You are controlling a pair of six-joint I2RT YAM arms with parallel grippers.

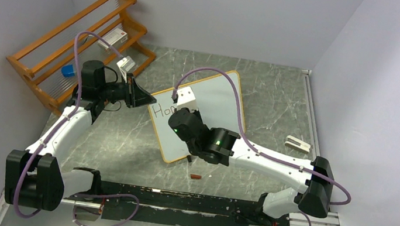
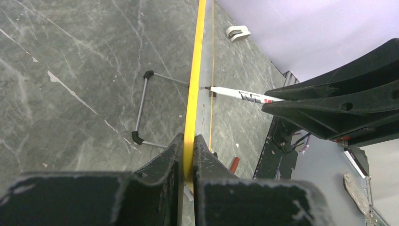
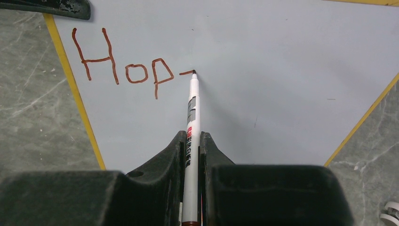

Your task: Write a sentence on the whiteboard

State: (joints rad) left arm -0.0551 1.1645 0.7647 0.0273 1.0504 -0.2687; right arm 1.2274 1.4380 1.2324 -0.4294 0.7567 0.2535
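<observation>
1. Lying on the desk (image 1: 121, 149) just nearer than the whiteboard (image 1: 217, 100), a small reddish piece (image 1: 195, 177) is seen.
2. A marker (image 3: 192, 108) is clamped in the closed right hand (image 3: 192, 139), its tip pressed to the board after "Hop", the sentence (image 3: 124, 68) so far.
3. The board, propped mid-desk, is pinched at its left rim by the closed left hand (image 2: 188, 141).
4. A wooden rack (image 1: 68, 26) is seen far left.

**Whiteboard and sentence.** The whiteboard (image 1: 221, 95) is a white rectangle with rounded corners and a thin yellowish rim. It stands propped at a slant on the grey marbled table (image 1: 281, 109), braced behind by a wire foot (image 2: 141, 113) with black tips. The sentence (image 3: 127, 70) is unfinished: brown-red "Hop" and one short horizontal stroke, near the board's upper left corner.
</observation>
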